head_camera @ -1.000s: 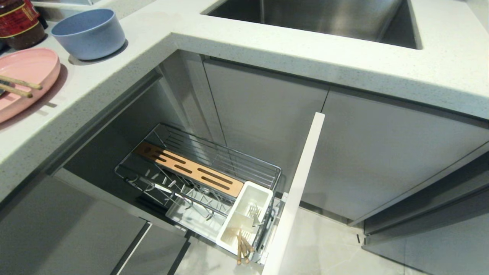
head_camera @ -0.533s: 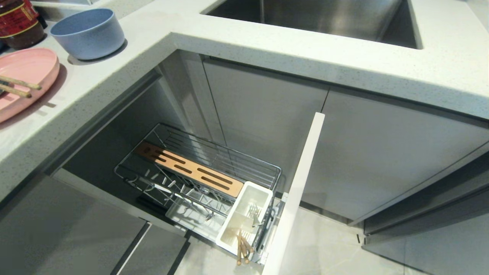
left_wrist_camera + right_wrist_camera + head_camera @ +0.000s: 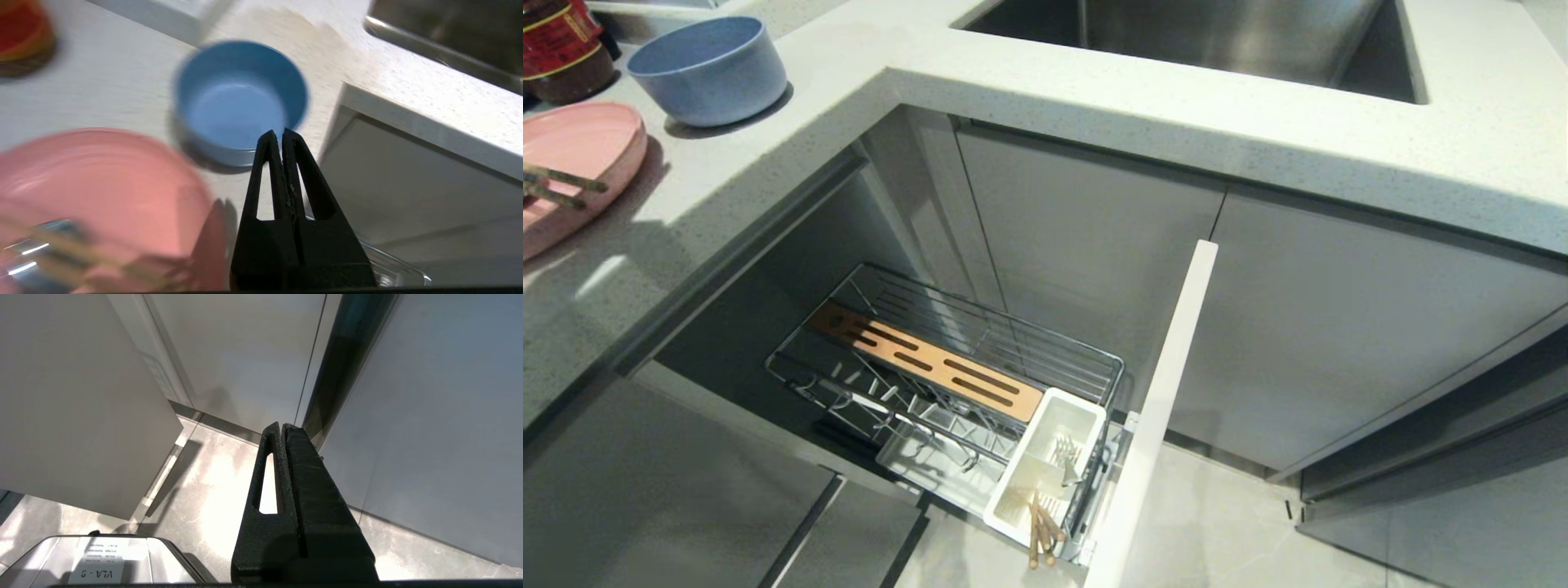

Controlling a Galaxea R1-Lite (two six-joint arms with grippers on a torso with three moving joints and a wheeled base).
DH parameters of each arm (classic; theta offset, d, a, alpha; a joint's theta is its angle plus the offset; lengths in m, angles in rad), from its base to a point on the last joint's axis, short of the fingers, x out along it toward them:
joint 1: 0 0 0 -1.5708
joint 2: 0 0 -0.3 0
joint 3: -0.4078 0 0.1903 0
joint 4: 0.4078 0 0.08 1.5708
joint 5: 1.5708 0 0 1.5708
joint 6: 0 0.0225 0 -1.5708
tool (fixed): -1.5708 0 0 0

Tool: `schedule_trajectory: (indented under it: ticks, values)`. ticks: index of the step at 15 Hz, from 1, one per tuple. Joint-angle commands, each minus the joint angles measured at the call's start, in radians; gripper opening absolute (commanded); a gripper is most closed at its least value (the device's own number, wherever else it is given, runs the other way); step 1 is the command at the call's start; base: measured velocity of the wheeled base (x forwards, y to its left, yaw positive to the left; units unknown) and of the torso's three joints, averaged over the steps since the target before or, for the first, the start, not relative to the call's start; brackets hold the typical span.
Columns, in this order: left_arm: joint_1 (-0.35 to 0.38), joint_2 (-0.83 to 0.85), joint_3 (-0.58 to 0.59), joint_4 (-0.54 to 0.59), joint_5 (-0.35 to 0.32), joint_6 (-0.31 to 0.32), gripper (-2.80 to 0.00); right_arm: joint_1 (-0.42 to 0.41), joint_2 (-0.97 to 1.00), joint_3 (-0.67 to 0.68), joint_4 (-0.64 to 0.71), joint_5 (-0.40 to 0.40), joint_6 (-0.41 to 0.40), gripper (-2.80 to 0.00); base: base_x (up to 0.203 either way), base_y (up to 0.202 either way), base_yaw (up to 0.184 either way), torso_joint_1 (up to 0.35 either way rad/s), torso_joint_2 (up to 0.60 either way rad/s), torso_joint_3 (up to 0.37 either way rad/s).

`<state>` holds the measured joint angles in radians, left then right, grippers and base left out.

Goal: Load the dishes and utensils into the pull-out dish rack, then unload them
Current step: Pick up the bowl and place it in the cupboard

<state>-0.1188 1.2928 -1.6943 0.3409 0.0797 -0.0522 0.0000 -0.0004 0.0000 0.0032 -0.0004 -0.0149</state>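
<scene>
The pale blue bowl [image 3: 709, 69] and the salmon-pink plate [image 3: 568, 175] stand on the white counter at the far left. Wooden chopsticks [image 3: 556, 186] lie across the plate. The pull-out dish rack [image 3: 1013, 343] is drawn out below, with its wood strip [image 3: 927, 363], drip tray [image 3: 931, 465] and tall white front panel [image 3: 1156, 416]. In the left wrist view my left gripper [image 3: 278, 132] is shut and empty, hovering over the counter at the bowl's [image 3: 241, 98] near rim, beside the plate [image 3: 102, 196]. A blurred silver spoon [image 3: 24, 253] lies on the plate. My right gripper [image 3: 282, 425] hangs shut over the floor.
The rack's white cutlery cup [image 3: 1045, 465] holds wooden sticks [image 3: 1039, 531] and a fork [image 3: 1066, 457]. A steel sink [image 3: 1201, 41] is set in the counter behind. A red-labelled jar [image 3: 564, 45] stands left of the bowl. Grey cabinet fronts [image 3: 1339, 343] flank the rack.
A shadow has spread over the counter beside the pink plate. The head view has barely shifted. Bowl, plate and rack keep their places.
</scene>
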Motion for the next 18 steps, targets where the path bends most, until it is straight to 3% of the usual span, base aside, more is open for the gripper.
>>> schedule_trajectory:
  ticks: [1, 8, 9, 18]
  values:
    - [-0.073, 0.133, -0.066, 0.020, 0.008, -0.017, -2.80, 0.000, 0.000, 0.000, 0.000, 0.000, 0.000, -2.80, 0.000, 0.000, 0.000, 0.000, 0.00, 0.000]
    - [-0.097, 0.150, -0.094, 0.020, 0.157, -0.037, -2.80, 0.000, 0.000, 0.000, 0.000, 0.000, 0.000, -2.80, 0.000, 0.000, 0.000, 0.000, 0.00, 0.000]
    - [-0.097, 0.148, -0.094, 0.019, 0.165, -0.037, 0.00, -0.001, 0.000, 0.000, 0.000, 0.000, -0.001, -2.80, 0.000, 0.000, 0.000, 0.000, 0.00, 0.000]
    - [-0.106, 0.198, -0.109, -0.013, 0.175, -0.035, 0.00, 0.000, 0.000, 0.000, 0.000, 0.000, 0.000, -2.80, 0.000, 0.000, 0.000, 0.000, 0.00, 0.000]
